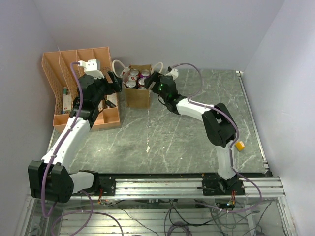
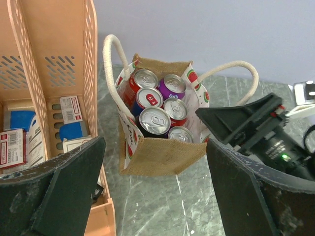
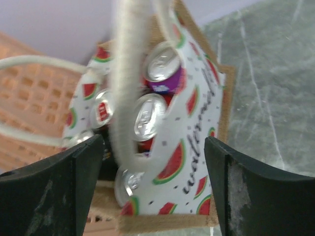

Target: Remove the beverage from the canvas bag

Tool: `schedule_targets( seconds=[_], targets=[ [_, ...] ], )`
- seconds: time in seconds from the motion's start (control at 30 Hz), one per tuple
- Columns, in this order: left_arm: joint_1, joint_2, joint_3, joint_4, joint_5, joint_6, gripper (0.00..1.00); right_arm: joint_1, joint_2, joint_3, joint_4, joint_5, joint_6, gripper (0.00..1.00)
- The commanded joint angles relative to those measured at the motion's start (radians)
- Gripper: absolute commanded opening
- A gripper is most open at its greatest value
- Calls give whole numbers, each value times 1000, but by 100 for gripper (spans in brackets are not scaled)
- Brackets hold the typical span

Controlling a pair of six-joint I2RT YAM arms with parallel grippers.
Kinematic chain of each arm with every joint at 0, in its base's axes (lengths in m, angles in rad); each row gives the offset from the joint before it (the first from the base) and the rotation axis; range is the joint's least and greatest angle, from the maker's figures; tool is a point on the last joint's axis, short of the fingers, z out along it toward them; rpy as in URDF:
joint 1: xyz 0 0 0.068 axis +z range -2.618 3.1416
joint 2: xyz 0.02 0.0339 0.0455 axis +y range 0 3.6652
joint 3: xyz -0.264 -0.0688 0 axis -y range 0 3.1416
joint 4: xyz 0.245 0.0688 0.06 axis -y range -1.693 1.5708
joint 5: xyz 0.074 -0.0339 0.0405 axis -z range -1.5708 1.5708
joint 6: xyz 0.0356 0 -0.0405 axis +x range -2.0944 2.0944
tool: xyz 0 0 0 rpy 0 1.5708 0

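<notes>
The tan canvas bag (image 1: pixel 138 96) stands at the back of the table with cream rope handles (image 2: pixel 109 55) and a watermelon-print lining. It holds several upright cans, red ones and a purple one (image 2: pixel 173 87). My left gripper (image 1: pixel 116 81) is open short of the bag's left rim; in its wrist view the bag (image 2: pixel 162 156) sits ahead between the fingers. My right gripper (image 1: pixel 151 79) is open at the bag's right rim, right above the cans (image 3: pixel 146 116), with a rope handle (image 3: pixel 125 73) hanging blurred in front of its camera.
An orange slotted file rack (image 1: pixel 60 73) with small boxes stands just left of the bag, with the left arm reaching over it. A small yellow object (image 1: pixel 240 145) lies at the right. Walls close in behind and on both sides.
</notes>
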Motion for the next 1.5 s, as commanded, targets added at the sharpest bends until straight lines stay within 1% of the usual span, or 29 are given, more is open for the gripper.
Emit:
schedule_targets(
  seconds=[0.0,0.07,0.17,0.2,0.3,0.37,0.4,0.5,0.53,0.83,1.1,1.3,1.47],
  targets=[
    [8,-19,30,34,-23,9,94,-3,75,85,-128,109,78,77],
    [10,-25,28,33,-38,19,94,-1,97,120,-178,118,80,71],
    [11,-25,33,23,-49,25,94,3,104,128,-194,101,65,43],
    [12,-25,31,25,-54,26,94,3,103,130,-209,100,74,38],
    [18,-18,30,29,-56,20,94,11,93,126,-221,98,62,25],
    [28,-13,34,27,-39,10,94,20,84,126,-241,115,48,20],
    [31,-13,33,28,-37,9,94,23,77,123,-253,122,43,14],
    [33,-16,30,29,-40,12,94,28,51,101,-258,114,35,3],
    [33,-16,31,29,-39,13,94,30,43,91,-251,104,32,1],
    [39,-11,33,21,-57,29,94,55,-14,22,-237,-36,13,0],
    [43,-15,32,18,-64,30,94,75,-142,-159,-160,-111,31,0],
    [44,-27,32,15,-72,36,94,84,-216,-255,-166,-203,-15,0],
    [44,-35,34,12,-73,38,94,104,-304,-349,-184,-241,-75,0]
  ],
)
